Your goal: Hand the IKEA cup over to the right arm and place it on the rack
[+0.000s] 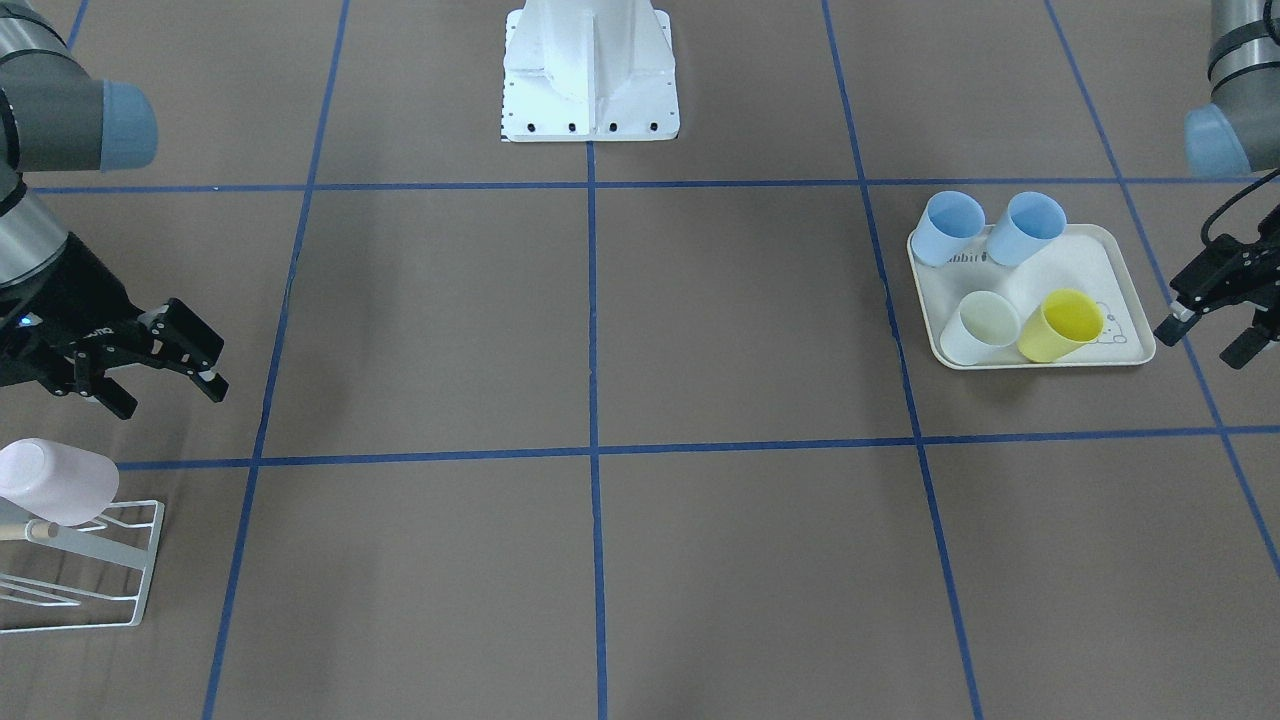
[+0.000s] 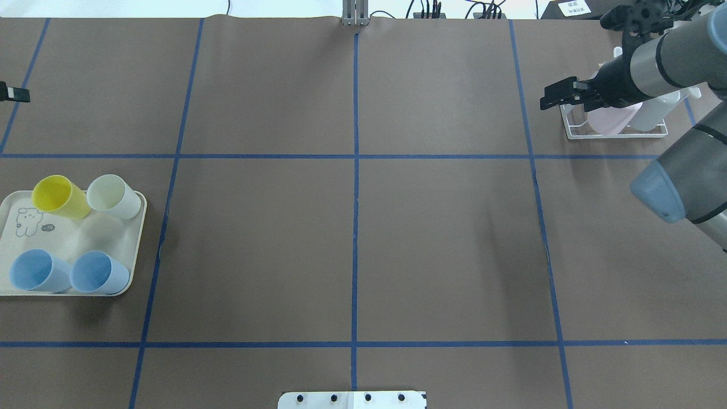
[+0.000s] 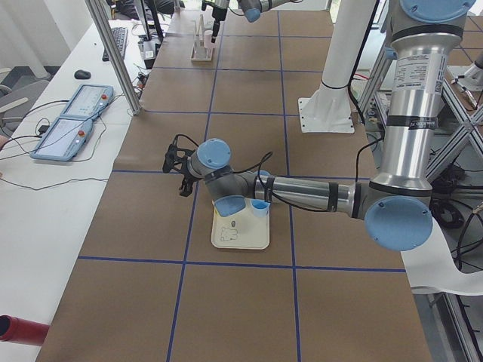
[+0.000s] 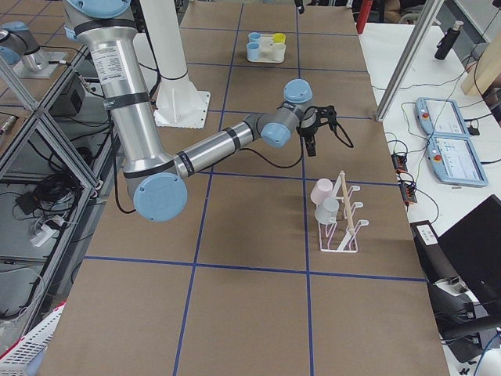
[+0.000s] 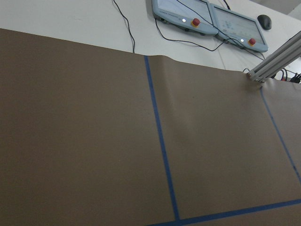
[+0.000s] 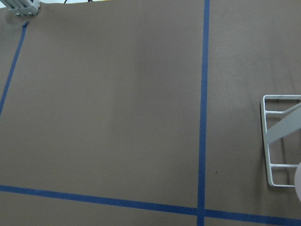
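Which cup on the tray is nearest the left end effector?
The yellow cup, at the tray side facing the left end effector; the white cup and blue cups sit farther.

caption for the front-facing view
Pink cup on the rack, four cups on the tray, right hand and left hand open

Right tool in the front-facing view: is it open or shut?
Open. On the right tool the two fingers stand apart, nothing between them; the pink cup hangs on the rack.

Four cups [image 2: 61, 197] sat on a tray [image 2: 68, 236] at the table's [image 2: 352, 255] left edge. The rack [image 2: 616, 136] stood near its far right corner, two cups [image 1: 55, 480] on pegs.
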